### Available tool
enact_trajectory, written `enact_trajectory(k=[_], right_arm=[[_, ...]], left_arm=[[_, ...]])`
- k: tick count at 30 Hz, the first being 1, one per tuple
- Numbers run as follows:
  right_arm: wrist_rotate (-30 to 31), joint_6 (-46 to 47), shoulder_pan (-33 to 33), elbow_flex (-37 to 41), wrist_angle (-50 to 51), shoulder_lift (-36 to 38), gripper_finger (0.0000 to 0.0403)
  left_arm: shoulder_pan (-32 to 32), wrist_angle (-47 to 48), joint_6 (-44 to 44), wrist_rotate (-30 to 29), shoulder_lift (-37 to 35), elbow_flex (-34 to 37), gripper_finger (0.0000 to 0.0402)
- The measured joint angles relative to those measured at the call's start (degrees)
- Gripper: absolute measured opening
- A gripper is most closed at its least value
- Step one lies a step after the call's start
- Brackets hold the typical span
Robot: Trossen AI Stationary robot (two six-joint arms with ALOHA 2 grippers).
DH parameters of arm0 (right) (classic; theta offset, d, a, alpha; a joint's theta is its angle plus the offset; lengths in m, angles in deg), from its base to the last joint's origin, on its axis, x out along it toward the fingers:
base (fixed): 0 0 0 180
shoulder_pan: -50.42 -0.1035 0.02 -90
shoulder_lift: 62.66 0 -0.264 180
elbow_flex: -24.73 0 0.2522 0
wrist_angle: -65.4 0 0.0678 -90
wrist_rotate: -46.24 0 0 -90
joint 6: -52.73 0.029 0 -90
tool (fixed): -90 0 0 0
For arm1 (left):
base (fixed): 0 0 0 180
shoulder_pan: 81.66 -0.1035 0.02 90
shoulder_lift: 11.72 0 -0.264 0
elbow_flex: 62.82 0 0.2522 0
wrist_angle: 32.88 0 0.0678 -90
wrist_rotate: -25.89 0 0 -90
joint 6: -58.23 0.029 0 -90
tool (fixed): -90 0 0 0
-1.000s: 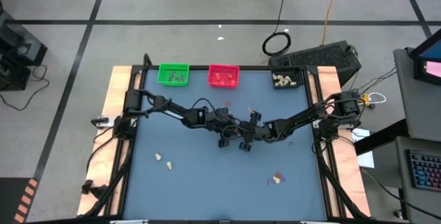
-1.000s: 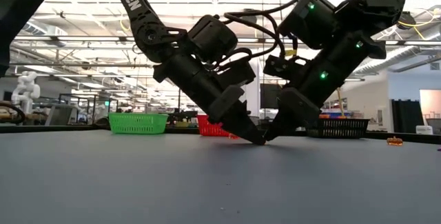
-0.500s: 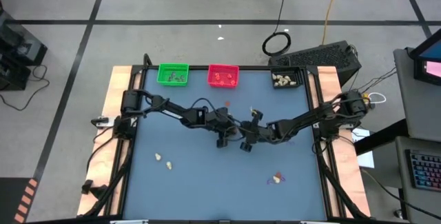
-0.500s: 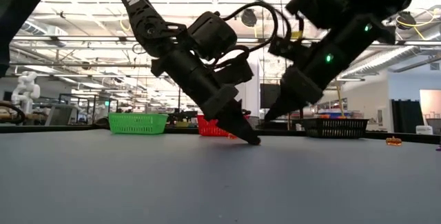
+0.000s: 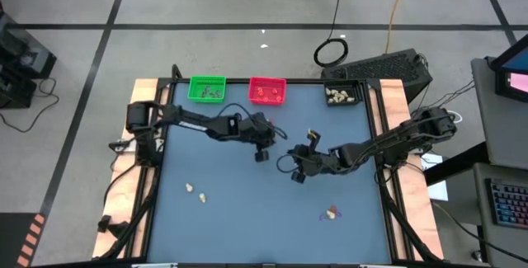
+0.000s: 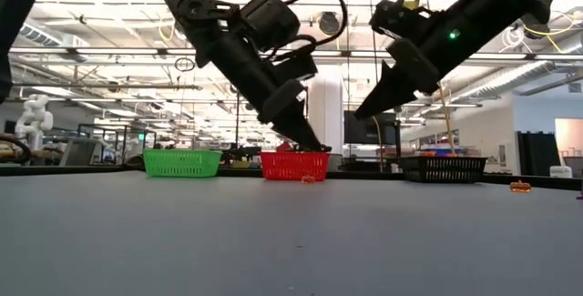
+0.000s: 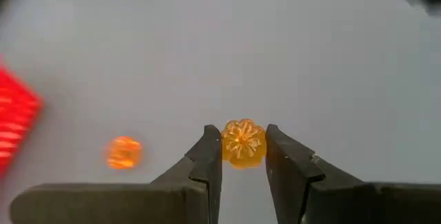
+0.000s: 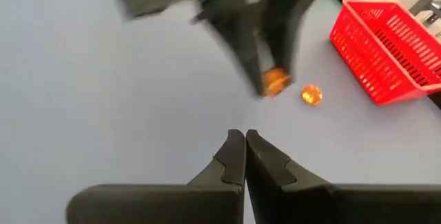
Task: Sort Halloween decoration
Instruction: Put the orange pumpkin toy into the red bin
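Between the fingers of my left gripper [image 7: 242, 136] sits a small orange pumpkin trinket [image 7: 242, 142], raised above the blue table just before the red tray [image 5: 267, 91]. A second orange trinket [image 7: 124, 151] lies on the table below it, close to the tray. My right gripper [image 8: 244, 138] is shut and empty, raised above the table's middle [image 5: 290, 156], to the right of my left gripper [image 5: 271, 133]. My left gripper pinches the orange pumpkin's two opposite sides [image 7: 226, 145] between its two fingertips. The fingers slant down toward the table's right. The pumpkin is lifted clear of the table, its ribbed top facing the wrist camera.
The green tray [image 5: 207, 89], red tray and black tray [image 5: 344, 96] stand in a row along the far edge. Two cream trinkets [image 5: 195, 192] lie near left, a purple and cream one [image 5: 332, 213] near right. Bare blue table lies between.
Both grippers have risen from the table's middle, where their tips met. My left gripper has gone up and toward the red tray, carrying the orange pumpkin clear of the table. My right gripper has lifted, still shut.
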Motion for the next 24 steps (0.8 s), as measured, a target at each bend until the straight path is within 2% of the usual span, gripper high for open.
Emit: enact_trajectory(k=[6, 11, 18, 24], right_arm=[[0.0, 0.52, -0.33, 0.04, 0.72, -0.08, 0.0], [0.0, 0.36, -0.33, 0.04, 0.81, -0.1, 0.0], [-0.02, 0.22, -0.35, 0.06, 0.51, -0.12, 0.0], [-0.03, 0.2, -0.35, 0.06, 0.48, -0.12, 0.0]], left_arm=[[-7.19, 0.28, -1.6, -0.38, -4.23, -0.12, 0.0088], [-15.31, 3.48, -2.0, 0.28, -4.58, -2.68, 0.0088], [-23.3, 6.54, -1.5, 6.29, 0.33, -9.89, 0.0086], [-27.03, 10.5, -0.12, 11.4, 6.63, -16.5, 0.0086]])
